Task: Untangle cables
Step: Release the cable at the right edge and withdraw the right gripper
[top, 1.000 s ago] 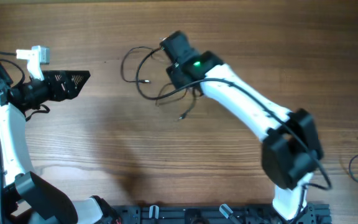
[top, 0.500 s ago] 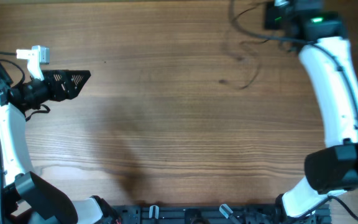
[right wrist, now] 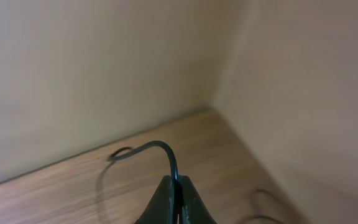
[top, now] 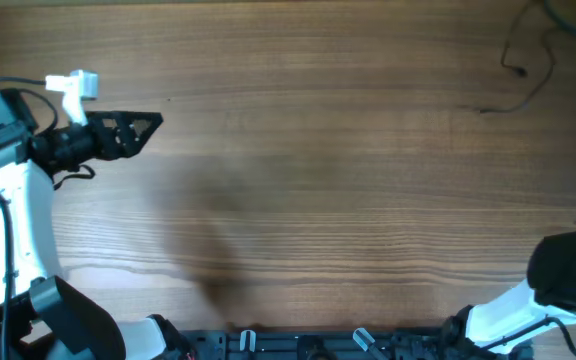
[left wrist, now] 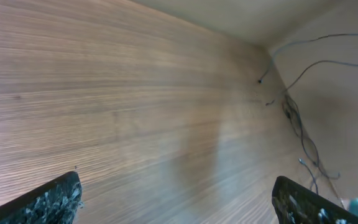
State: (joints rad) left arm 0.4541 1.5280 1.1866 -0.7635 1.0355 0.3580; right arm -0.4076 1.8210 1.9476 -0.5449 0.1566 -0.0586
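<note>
1. Wood-grain table [top: 298, 200]; cables [top: 518, 70] trail at far right corner.
2. Right fingers [right wrist: 166, 202] pinched shut on one cord [right wrist: 157, 145]; left fingers [left wrist: 51, 199] wide, empty.
3. Likely light, limp, snag-prone; grip near plug.

Warm brown worktop [top: 318, 200], streaked end to end with fine, darker wood grain and dulled by a soft grey shadow near the middle. Thin black cables [top: 524, 62] draw dark lines at its far right corner. The left arm [top: 18, 215] is glossy white with black joints and carries a white clip [top: 73, 85]. The left gripper [top: 151, 123] is matte black, its fingers [left wrist: 51, 199] flecked pale grey up close. The right arm [top: 568, 290] pairs a black joint with a white shell. The right gripper [right wrist: 176, 183] is dark grey-black against the brown worktop.
</note>
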